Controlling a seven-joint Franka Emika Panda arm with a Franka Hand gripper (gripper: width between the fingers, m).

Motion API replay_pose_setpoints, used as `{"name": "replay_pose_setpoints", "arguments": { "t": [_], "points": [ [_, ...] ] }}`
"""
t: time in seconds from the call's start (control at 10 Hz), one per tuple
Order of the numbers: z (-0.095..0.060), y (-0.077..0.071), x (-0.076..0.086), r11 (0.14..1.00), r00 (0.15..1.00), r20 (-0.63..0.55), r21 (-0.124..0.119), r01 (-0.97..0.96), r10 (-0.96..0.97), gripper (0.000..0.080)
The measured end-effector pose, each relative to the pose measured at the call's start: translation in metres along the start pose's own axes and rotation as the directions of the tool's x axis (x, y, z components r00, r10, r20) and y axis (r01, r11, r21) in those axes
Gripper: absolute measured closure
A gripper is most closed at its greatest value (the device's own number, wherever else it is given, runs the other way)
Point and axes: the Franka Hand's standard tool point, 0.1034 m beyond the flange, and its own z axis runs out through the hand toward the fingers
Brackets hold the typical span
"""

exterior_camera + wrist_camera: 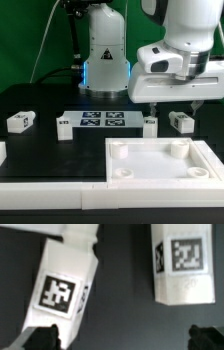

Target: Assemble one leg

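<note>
Two legs show in the wrist view, white blocky posts with black-and-white tags: one leg [62, 286] lies tilted close by one fingertip [40, 338], the other leg [186, 268] lies further out. My gripper [124, 339] is open and empty, with only bare dark table between the jaws. In the exterior view my gripper [170, 108] hangs low over the table at the right, above the gap between a leg [150, 125] at the marker board's end and a leg [182, 121] to the right. A third leg [20, 122] lies at the left.
The marker board [100, 122] lies at the table's middle, and its end also shows in the wrist view [78, 231]. A large white square panel [160, 165] with round corner sockets lies in front. Another white part [2, 151] pokes in at the left edge.
</note>
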Motion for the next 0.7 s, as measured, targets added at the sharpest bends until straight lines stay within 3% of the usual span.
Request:
{"name": "replay_pose_setpoints", "arguments": {
  "t": [0.2, 0.4, 0.6, 0.7],
  "points": [
    [0.005, -0.006, -0.014, 1.000, 0.975, 0.222, -0.027, 0.001, 0.005, 0.0151],
    [0.008, -0.015, -0.024, 1.000, 0.931, 0.364, -0.028, 0.011, 0.000, 0.0151],
    [0.017, -0.029, -0.027, 1.000, 0.868, 0.497, 0.013, -0.001, -0.005, 0.0151],
    [0.022, -0.035, -0.016, 0.999, 0.889, 0.457, 0.031, 0.014, -0.027, 0.0151]
  ]
}}
